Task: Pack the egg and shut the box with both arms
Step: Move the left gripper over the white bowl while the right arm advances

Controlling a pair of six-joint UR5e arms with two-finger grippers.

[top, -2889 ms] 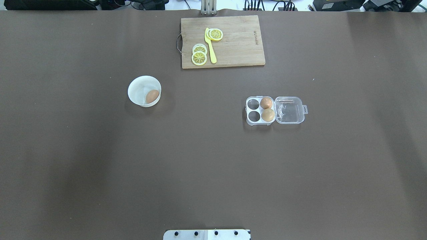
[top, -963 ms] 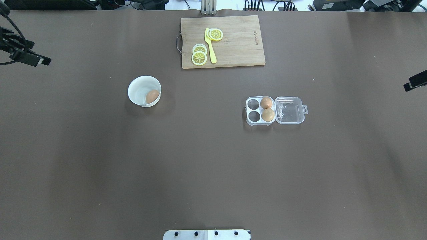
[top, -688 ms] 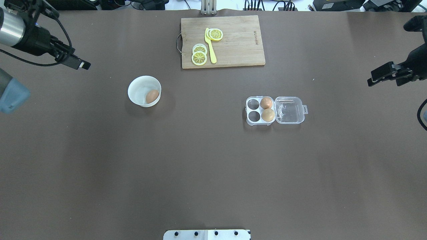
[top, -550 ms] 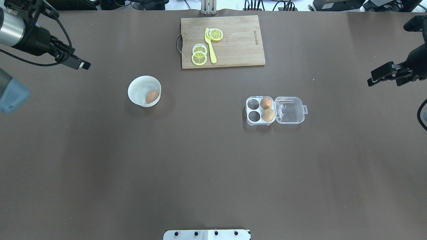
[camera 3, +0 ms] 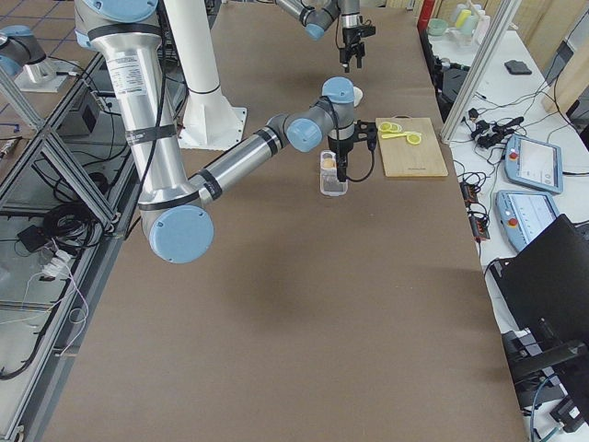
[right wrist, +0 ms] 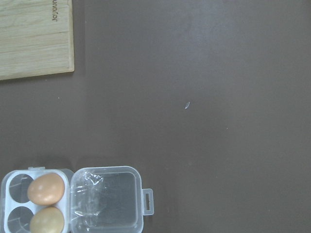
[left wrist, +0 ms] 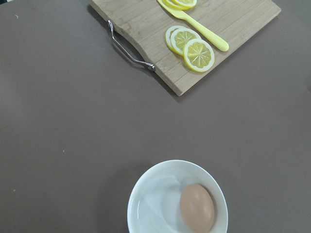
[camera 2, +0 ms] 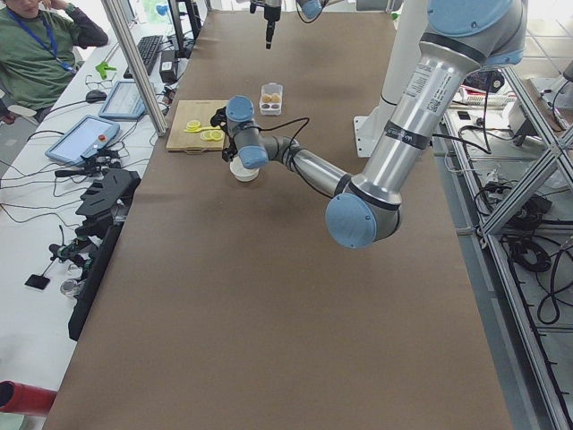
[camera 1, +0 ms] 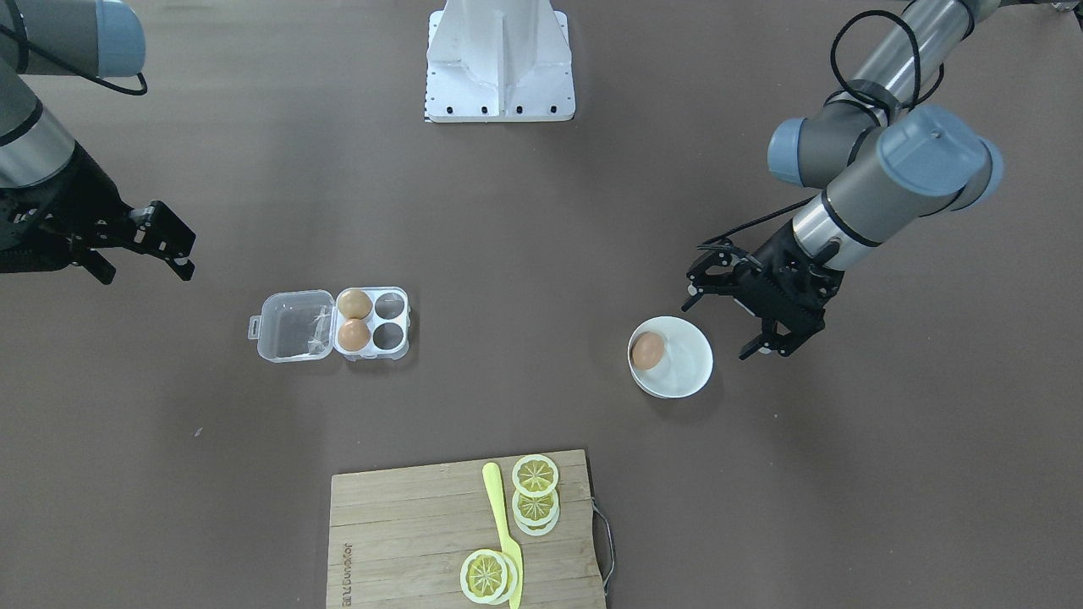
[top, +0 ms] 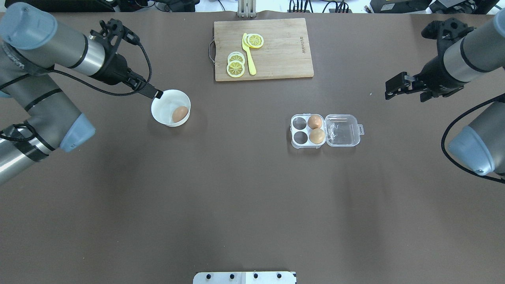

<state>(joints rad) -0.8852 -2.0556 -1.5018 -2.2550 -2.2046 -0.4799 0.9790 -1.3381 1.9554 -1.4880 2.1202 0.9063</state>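
left hand (camera 1: 716,330), spread wide and empty, hangs just beside the round white bowl (top: 165,109) at middle left of the overhead view, where the light-brown egg (top: 180,114) lies against its right wall; recommend centring over the egg, descending plumb, closing gently without nudging the rim.

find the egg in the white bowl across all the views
Front-facing: egg right of centre.
Overhead: egg left of centre.
Exterior left: too small to tell.
Exterior right: too small to tell.
Left wrist: egg at bottom edge.
Right wrist: not in it.
Landmark: the white bowl holding it.
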